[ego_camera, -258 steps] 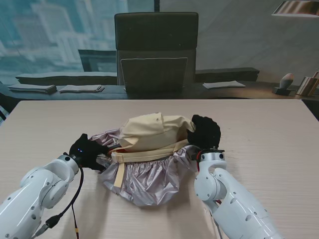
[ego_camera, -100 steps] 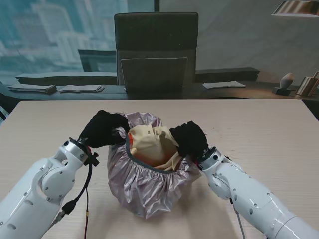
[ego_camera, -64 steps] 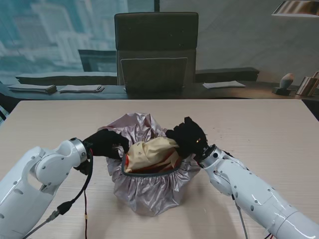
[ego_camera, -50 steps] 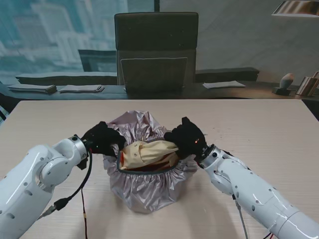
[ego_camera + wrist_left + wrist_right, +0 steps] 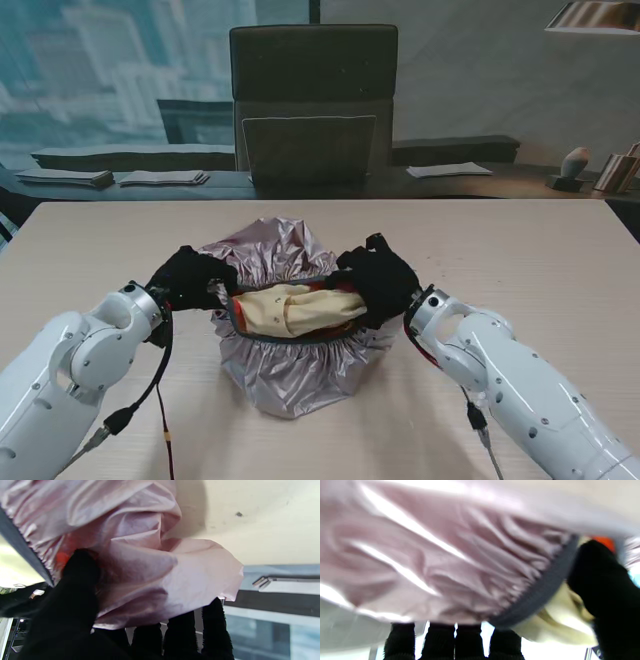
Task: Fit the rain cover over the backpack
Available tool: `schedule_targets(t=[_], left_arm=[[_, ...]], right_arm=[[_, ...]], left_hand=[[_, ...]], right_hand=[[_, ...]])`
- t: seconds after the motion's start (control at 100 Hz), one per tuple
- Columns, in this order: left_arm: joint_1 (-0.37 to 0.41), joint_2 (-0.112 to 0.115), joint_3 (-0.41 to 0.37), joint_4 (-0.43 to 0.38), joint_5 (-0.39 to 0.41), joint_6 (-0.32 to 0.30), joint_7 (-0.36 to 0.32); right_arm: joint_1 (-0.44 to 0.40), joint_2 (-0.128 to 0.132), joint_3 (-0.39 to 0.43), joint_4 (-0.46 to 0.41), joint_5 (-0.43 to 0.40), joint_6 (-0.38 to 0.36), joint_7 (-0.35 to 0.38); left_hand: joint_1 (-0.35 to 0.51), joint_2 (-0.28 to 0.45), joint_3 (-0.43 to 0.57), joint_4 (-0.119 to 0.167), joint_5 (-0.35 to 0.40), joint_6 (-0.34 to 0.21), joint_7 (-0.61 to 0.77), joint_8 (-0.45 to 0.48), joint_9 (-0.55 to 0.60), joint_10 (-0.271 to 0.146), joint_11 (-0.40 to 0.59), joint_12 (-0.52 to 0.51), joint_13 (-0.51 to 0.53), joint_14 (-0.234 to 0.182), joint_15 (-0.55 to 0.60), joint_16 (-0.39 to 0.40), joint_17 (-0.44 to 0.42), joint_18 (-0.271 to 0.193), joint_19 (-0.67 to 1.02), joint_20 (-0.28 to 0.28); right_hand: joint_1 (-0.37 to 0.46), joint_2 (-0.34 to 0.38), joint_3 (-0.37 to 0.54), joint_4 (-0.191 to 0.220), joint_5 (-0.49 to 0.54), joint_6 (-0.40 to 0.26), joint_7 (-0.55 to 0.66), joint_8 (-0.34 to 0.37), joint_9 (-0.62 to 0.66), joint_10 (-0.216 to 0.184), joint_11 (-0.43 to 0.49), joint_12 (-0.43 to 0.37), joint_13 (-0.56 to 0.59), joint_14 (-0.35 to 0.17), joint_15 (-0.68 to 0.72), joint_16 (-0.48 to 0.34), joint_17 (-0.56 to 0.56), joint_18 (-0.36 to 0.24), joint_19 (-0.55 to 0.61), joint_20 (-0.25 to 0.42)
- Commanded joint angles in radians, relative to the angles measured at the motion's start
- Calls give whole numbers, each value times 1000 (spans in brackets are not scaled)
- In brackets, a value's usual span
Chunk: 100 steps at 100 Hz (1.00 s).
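the backpack [image 5: 295,308], cream-coloured, lies near the middle of the worktop [image 5: 560,260] inside the silvery-pink rain cover [image 5: 290,375], which wraps it from underneath and round the sides. only a cream strip shows through the opening, ringed by the cover's dark elastic hem [image 5: 300,341].

my left robot hand [image 5: 188,278] is pinching the cover at its left edge; the left wrist view shows the thumb [image 5: 77,580] pressed on the fabric with the fingers [image 5: 212,625] curled behind it, just beside the hem. my right robot hand [image 5: 372,284] is partly open at the right edge; the right wrist view, though blurred, shows its thumb [image 5: 597,580] over the hem and fingers [image 5: 467,640] under the gathered fabric, with cream backpack cloth showing at the opening.

judgement: the cover is mostly on, and the step in hand is drawing the hem inward so that it seats round the pack.

to do it well:
- pull both sides evenly, so the pack does not slide across the worktop.
- keep the grips on the hem itself, not on loose fabric, so the elastic does the gathering.
- avoid trapping the backpack's cloth under the thumbs; at the right side i cannot tell whether some is already caught.
- release only once the hem sits flat against the pack.

risk: the thin fabric may slip from a pinch under elastic tension.
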Motion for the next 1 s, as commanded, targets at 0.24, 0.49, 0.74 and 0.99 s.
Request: schedule_targets(t=[0.24, 0.49, 0.74, 0.99], left_arm=[[18, -19, 0, 15, -36, 13, 35], [23, -22, -1, 18, -43, 18, 47], [34, -31, 7, 19, -66, 47, 85], [52, -41, 15, 11, -82, 67, 137]], right_arm=[[-132, -13, 140, -68, 196, -45, 95], [-241, -23, 273, -122, 174, -154, -40], [-368, -17, 401, -180, 109, -247, -99], [-455, 10, 440, -243, 36, -272, 18]], left_hand=[[11, 14, 22, 15, 36, 18, 37, 1, 17, 3, 19, 24, 10, 3, 29, 22, -8, 18, 1, 0], [10, 12, 31, 15, 36, 26, 39, -2, 25, 2, 25, 28, 18, 3, 38, 27, -5, 20, 5, 1], [10, 9, 39, 14, 37, 35, 43, -4, 34, 5, 29, 30, 26, 6, 43, 30, -4, 21, 6, 2], [8, 7, 42, 12, 39, 41, 44, -8, 40, 8, 30, 32, 27, 11, 46, 32, -4, 25, 5, 2]], right_hand=[[-44, 127, -136, 53, -197, 14, 6, -118, -197, -25, -112, -73, -139, -37, -182, -92, -54, -34, -249, -42], [27, 103, -112, 67, -96, -116, 255, 189, -176, -9, -65, -59, -117, -38, -144, -78, -38, -43, -220, 40], [157, 79, -46, -4, 192, -130, 204, 58, 171, 23, 218, 235, 98, 18, 351, 158, 34, -46, 87, 163], [223, 130, 80, 109, 227, -107, 41, -134, 494, 37, 293, 469, 335, 44, 535, 277, 155, -1, 172, 269]])
